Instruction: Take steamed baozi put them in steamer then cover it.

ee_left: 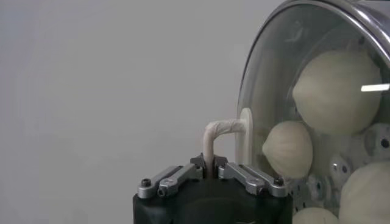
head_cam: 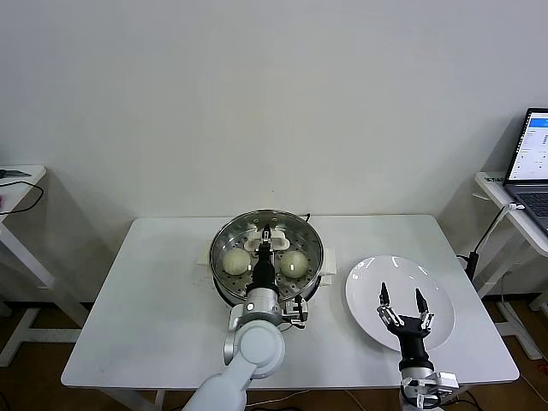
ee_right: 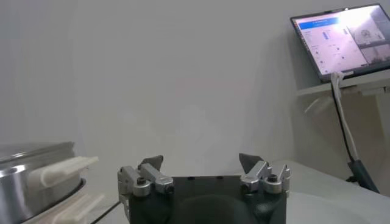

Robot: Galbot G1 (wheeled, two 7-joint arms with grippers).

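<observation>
The steamer [head_cam: 224,237] stands at the middle back of the table with steamed baozi inside; two show in the head view [head_cam: 234,261] [head_cam: 294,264]. A round glass lid [ee_left: 268,91] covers its mouth, and the baozi [ee_left: 338,91] [ee_left: 287,149] show through the glass. My left gripper [head_cam: 267,236] [ee_left: 210,165] is shut on the lid's white loop handle [ee_left: 214,135]. Whether the lid rests fully on the rim I cannot tell. My right gripper [head_cam: 402,291] [ee_right: 201,163] hangs open and holds nothing, over the white plate [head_cam: 377,278].
The plate sits right of the steamer on the white table [head_cam: 154,282]. A side table with an open laptop [head_cam: 533,163] [ee_right: 341,39] stands at the far right, another small table at the far left. The steamer's side handle [ee_right: 64,170] is close to my right gripper.
</observation>
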